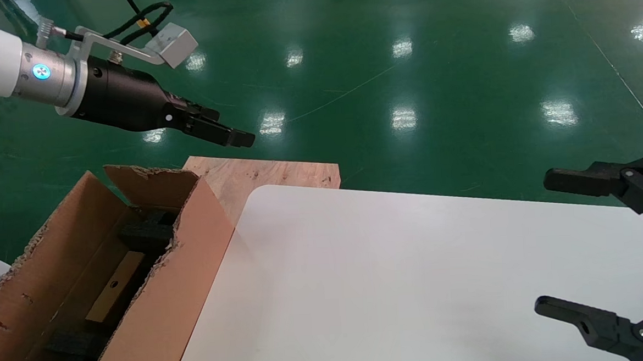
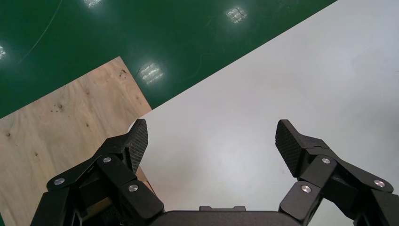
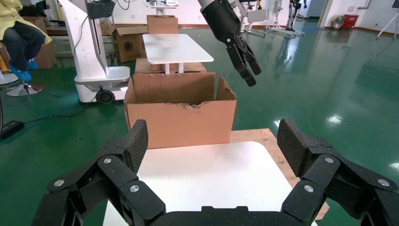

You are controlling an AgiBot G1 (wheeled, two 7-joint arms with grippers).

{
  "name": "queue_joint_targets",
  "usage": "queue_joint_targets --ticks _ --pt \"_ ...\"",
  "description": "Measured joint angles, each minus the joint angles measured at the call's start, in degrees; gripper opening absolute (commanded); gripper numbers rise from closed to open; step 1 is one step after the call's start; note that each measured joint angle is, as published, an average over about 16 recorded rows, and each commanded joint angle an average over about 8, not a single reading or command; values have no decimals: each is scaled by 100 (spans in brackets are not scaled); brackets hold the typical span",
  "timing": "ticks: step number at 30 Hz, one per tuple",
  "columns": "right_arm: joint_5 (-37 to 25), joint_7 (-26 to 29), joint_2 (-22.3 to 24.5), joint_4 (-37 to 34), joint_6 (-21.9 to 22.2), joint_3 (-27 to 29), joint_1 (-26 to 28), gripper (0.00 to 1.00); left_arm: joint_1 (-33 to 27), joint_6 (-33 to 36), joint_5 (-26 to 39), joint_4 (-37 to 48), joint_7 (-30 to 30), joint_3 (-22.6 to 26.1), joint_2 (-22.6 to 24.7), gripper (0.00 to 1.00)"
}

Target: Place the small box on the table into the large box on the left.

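Green glossy flooring (image 1: 403, 60) surrounds the work area and reflects the ceiling lights. White counter (image 1: 393, 287) fills the centre and right of the head view; its rounded far-left corner lies over a bare plywood board (image 1: 266, 175) that projects beyond it.

Container: the large box (image 1: 158, 315) stands at the counter's left edge, top open, with ragged torn rims and an upright flap at its far end. The right wrist view shows the same carton (image 3: 181, 123) beyond the far end of the counter (image 3: 207, 174).

Contents: dark foam pieces (image 1: 145, 234) sit at the far end of the interior, and more dark foam lies at the near end. Between them rests the small box (image 1: 115, 293), a narrow tan piece with a round punched hole, lying inside the carton along its length. It is not on the counter.

Left pincer (image 1: 225, 131): raised above the floor beyond the plywood board, up and to the right of the carton's far flap, clear of both. In its wrist view the fingers (image 2: 138, 141) are spread wide and hold nothing, with the counter corner and board below.

Right pincer (image 1: 547, 243): at the right edge, over the counter, fingers (image 3: 136, 143) spread wide, nothing between them
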Motion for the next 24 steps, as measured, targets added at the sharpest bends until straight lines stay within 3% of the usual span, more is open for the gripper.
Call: queue_joint_targets --ticks 8,24 --pt "0 -1 0 -1 0 -1 0 100 540 114 -141 -321 255 -650 -53 100" --pt "1 -2 1 -2 0 -3 1 100 2236 470 -595 -1343 1041 -2688 -222 100"
